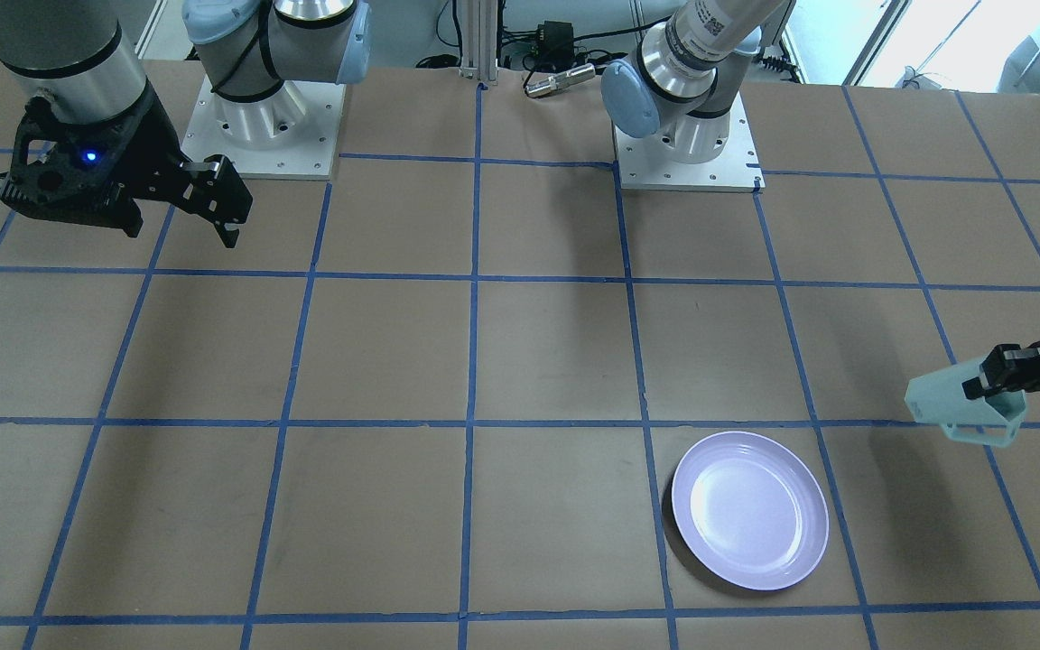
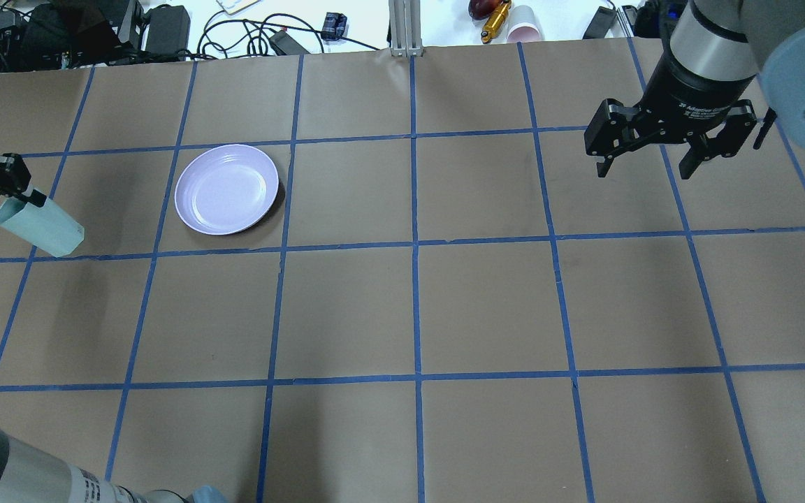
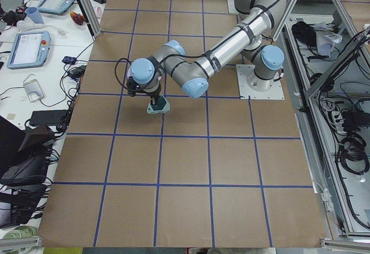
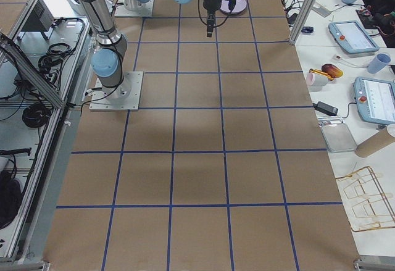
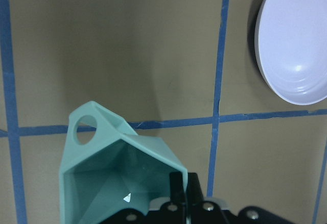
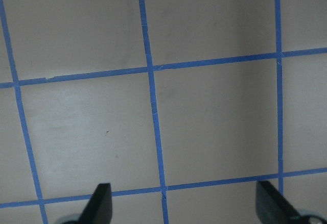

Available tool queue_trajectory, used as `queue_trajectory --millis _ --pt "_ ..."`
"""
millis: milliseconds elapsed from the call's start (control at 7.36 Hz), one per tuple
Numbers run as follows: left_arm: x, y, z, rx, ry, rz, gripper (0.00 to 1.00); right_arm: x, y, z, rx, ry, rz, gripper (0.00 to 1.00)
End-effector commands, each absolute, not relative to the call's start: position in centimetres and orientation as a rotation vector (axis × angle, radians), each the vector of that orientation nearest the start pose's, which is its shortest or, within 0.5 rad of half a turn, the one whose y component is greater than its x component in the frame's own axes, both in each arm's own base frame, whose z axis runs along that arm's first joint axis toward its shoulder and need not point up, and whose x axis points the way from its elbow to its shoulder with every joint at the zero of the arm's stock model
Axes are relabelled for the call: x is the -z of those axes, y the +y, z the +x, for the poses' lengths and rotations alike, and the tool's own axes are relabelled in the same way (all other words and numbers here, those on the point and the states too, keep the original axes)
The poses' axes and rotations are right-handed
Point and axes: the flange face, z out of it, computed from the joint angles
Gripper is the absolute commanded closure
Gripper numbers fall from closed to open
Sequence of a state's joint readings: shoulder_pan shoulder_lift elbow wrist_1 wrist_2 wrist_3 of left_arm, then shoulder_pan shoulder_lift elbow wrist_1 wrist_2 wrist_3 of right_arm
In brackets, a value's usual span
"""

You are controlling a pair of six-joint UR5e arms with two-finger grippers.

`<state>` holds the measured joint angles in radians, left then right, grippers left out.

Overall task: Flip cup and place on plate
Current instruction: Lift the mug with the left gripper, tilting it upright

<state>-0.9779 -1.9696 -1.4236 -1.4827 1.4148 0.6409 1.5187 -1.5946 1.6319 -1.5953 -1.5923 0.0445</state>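
Mint-green cup [image 2: 38,227] tilted in the air over the counter's [image 2: 416,300] left edge, its rim wall pinched by the closed left pincer [image 2: 31,198], lavender plate [image 2: 226,188] on the counter to its right, apart, right pincer [image 2: 643,170] spread wide, holding nothing, far right.

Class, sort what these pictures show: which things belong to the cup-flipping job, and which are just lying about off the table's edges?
Belong to the job: cup, pinched at its rim in the left gripper; plate, empty; right gripper, open and idle.

Lying about: pink cup; cables; power adapter; teach pendants.
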Motion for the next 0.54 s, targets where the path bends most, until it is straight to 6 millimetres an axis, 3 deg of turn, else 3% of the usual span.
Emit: queue_trajectory --millis 0,272,407 --pt "-37.0 -65.4 11.2 0.024 3.162 0.24 1.0 -47.1 -48.7 10.6 -0.022 3.156 0.152 0.0" --pt "-36.7 -67.1 2.7 0.08 3.092 0.448 1.0 -47.1 -48.7 10.6 -0.022 3.156 0.152 0.0" --pt "-35.8 -67.2 -0.2 0.059 3.085 0.537 1.0 -47.1 -48.7 10.6 -0.022 3.156 0.152 0.0"
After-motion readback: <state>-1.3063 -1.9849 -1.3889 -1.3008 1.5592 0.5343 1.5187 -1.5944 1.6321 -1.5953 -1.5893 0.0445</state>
